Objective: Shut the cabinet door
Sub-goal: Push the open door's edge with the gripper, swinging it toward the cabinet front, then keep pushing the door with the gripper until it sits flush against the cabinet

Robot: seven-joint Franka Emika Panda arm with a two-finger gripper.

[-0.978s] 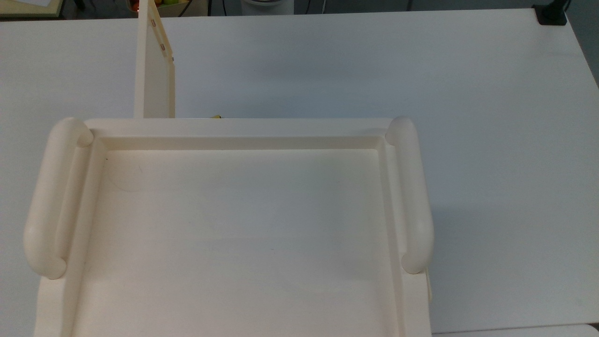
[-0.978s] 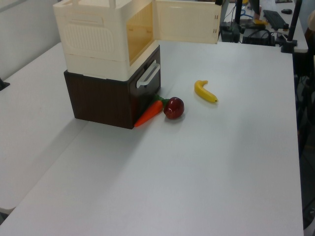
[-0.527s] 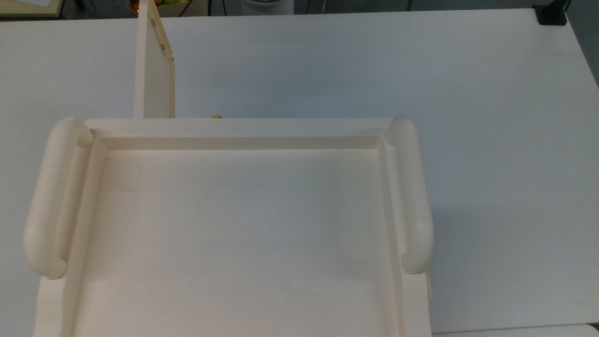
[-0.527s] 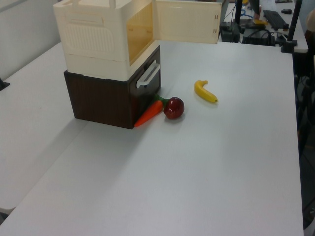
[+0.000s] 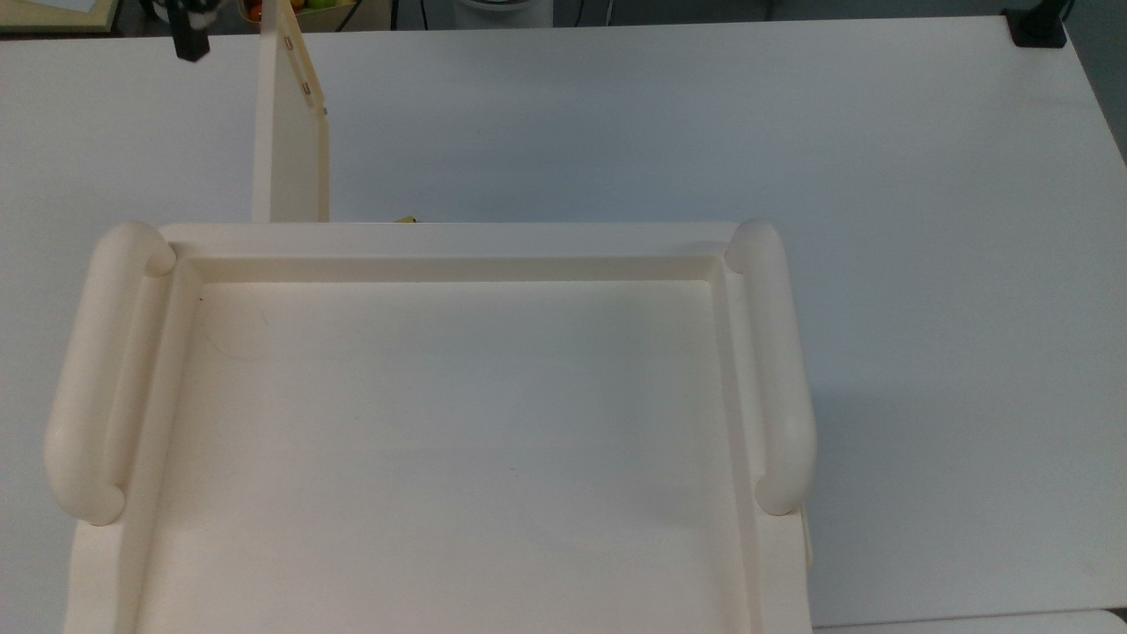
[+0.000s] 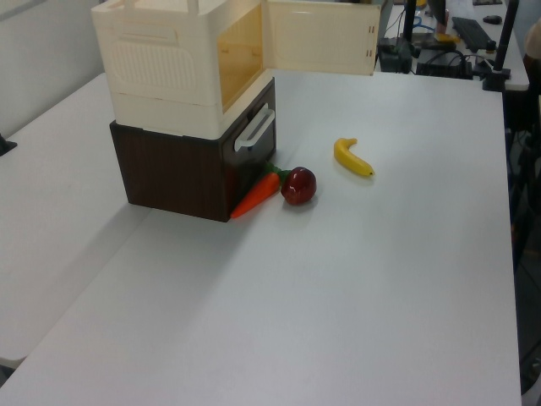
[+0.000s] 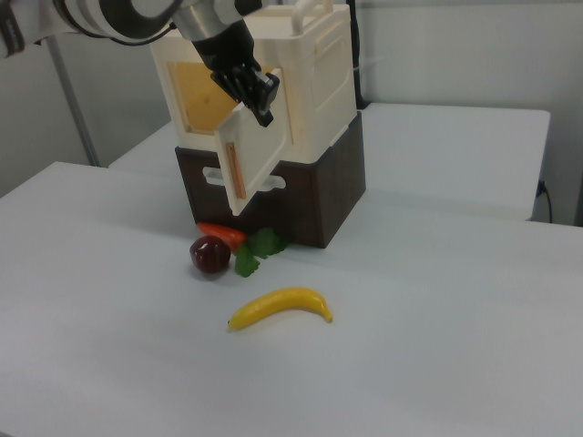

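Right view has the jaws [image 7: 260,100] hanging in front of the swung-out cabinet door [image 7: 260,155], near its upper part, with the arm coming in from the right view's upper left; they are pressed together. The top view catches them as a dark tip [image 5: 189,40] just to the top view's left of the door's [image 5: 290,141] far end.

The door stands out roughly square to the front of the cabinet [image 7: 310,82], hinged at one vertical edge, with small brownish metal marks along its free edge. Nothing appears to need gripping: a flat push on the panel's outer face, placed close to the free edge and far from the hinge, would likely swing it with least effort. The contact should probably follow the door's arc rather than run straight, or it may slide off the edge.

The cabinet sits on a dark brown drawer unit [image 7: 310,196] on the white table [image 7: 437,346]. A carrot [image 7: 223,234], a red apple [image 7: 209,254] and a banana [image 7: 278,307] lie lower down on the table, below the door's sweep, so they should not obstruct it. Open table lies all round.
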